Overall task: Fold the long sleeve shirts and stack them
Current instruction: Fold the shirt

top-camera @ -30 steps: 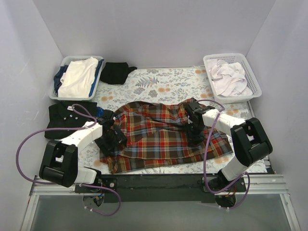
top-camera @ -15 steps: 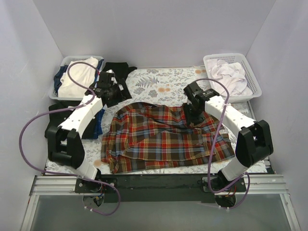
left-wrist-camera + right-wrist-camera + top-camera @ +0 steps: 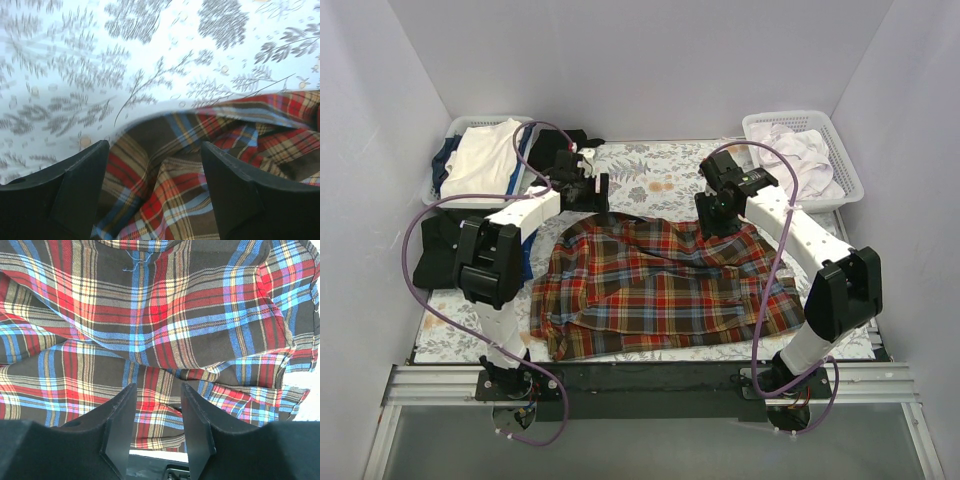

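The red-orange plaid shirt (image 3: 660, 285) lies spread and rumpled across the middle of the flower-printed table cover (image 3: 660, 175), its far edge bunched into folds. The black shirt (image 3: 432, 245) sits folded at the left edge of the table, partly hidden behind the left arm.

The left gripper (image 3: 595, 190) hangs at the far-left corner of the plaid shirt. In its wrist view its fingers (image 3: 75, 190) stand wide apart, with the shirt's edge and the bare cover showing between them. The right gripper (image 3: 715, 215) is over the shirt's far-right part, its fingers (image 3: 120, 425) parted by a narrower gap, with plaid cloth showing beyond and nothing pinched.

A white basket (image 3: 470, 120) of white and blue clothes stands at the far left, and a small black cloth (image 3: 560, 142) lies just beside it. A second basket (image 3: 852, 180) holding pale garments sits at the far right.
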You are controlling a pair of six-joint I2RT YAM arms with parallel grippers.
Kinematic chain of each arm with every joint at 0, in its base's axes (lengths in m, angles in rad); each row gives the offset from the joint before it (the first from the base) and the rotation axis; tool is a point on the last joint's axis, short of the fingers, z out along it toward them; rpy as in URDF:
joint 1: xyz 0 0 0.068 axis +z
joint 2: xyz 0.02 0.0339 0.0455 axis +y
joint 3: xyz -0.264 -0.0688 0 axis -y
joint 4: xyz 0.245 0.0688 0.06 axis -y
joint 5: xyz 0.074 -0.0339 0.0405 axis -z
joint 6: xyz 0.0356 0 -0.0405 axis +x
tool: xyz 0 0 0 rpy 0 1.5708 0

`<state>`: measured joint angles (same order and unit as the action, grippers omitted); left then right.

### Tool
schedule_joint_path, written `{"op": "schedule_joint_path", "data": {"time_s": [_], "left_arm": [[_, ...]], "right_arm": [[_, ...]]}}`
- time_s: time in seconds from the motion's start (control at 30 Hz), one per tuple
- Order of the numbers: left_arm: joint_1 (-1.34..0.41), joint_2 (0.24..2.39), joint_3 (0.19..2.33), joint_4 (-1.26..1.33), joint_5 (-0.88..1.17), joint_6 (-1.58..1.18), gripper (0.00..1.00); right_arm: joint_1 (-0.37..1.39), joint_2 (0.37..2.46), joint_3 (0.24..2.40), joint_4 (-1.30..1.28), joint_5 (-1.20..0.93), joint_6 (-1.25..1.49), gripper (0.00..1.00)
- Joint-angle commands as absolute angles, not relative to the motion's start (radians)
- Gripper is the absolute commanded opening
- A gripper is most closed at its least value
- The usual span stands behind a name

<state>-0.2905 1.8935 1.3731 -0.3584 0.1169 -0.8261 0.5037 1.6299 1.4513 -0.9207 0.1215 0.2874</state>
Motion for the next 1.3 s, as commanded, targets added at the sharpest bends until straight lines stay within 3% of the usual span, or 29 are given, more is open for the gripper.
{"op": "schedule_joint_path", "data": {"time_s": [0.0,0.17,0.37,0.63,0.87,0.93,0.97,1.0,1.27], "left_arm": [[-0.333,1.928,1.454,-0.27,0.129,-0.66,0.74],[-0.371,1.996,1.5,-0.291,0.081,-0.578,0.73],[-0.403,2.043,1.534,-0.324,0.046,-0.503,0.61],[-0.416,2.108,1.54,-0.324,0.018,-0.489,0.59],[-0.457,2.12,1.503,-0.356,-0.051,-0.503,0.37],[-0.459,2.108,1.48,-0.364,-0.06,-0.518,0.21],[-0.459,2.099,1.471,-0.362,-0.072,-0.528,0.05],[-0.459,2.094,1.467,-0.362,-0.093,-0.534,0.0],[-0.451,2.095,1.528,-0.4,-0.245,-0.669,0.0]], "right_arm": [[0.492,1.631,1.468,-0.936,0.13,0.273,0.49],[0.479,1.629,1.468,-0.936,0.132,0.272,0.49],[0.469,1.628,1.462,-0.936,0.12,0.282,0.49],[0.462,1.632,1.453,-0.936,0.118,0.284,0.49],[0.448,1.638,1.45,-0.936,0.123,0.282,0.49],[0.446,1.641,1.445,-0.936,0.12,0.284,0.49],[0.446,1.644,1.443,-0.936,0.118,0.285,0.49],[0.446,1.647,1.443,-0.936,0.115,0.287,0.49],[0.437,1.678,1.431,-0.922,0.107,0.29,0.48]]}}
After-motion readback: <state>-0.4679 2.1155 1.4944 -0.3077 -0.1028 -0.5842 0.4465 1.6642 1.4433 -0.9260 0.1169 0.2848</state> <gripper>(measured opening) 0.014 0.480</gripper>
